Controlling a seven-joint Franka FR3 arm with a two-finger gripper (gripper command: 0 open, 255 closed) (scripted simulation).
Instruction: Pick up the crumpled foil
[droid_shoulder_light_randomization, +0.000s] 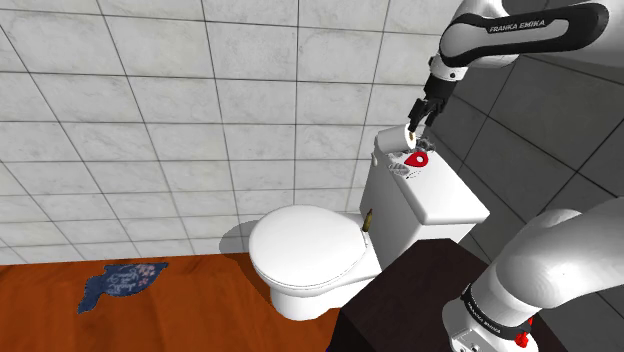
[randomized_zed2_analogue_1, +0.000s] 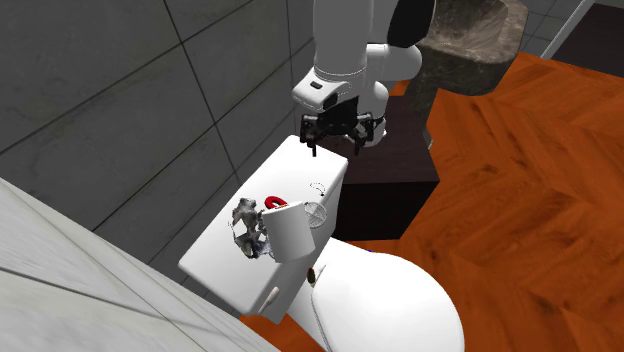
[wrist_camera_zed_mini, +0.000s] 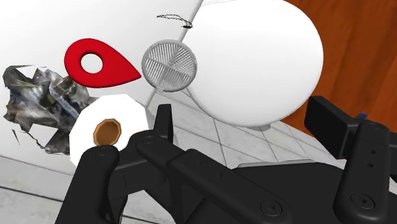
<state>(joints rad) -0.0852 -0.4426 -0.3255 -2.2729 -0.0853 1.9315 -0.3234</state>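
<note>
Leftmost, crumpled foil (randomized_zed2_analogue_1: 243, 222): lying on the white toilet tank lid (randomized_zed2_analogue_1: 300, 165), toward its end at the second exterior view's left.
Red teardrop piece (randomized_zed2_analogue_1: 275, 203): flat on the tank lid, just beside the foil.
Paper roll (randomized_zed2_analogue_1: 290, 238): white, brown core, next to the foil, partly in front of it.
Mesh disc (randomized_zed2_analogue_1: 316, 212): grey, round, near the roll.
Gripper (randomized_zed2_analogue_1: 336, 142): released, fingers apart, high above the tank lid, near the foil's end, not touching the foil.
Toilet seat cover (randomized_zed2_analogue_1: 390, 300): white, closed.

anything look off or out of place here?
Nothing spilled or broken. Odd clutter on the toilet tank lid: crumpled foil, a red teardrop tag, a round mesh disc and a white paper roll, bunched together. A blue cloth lies rumpled on the wood floor, at the shoulder view's left.
</note>
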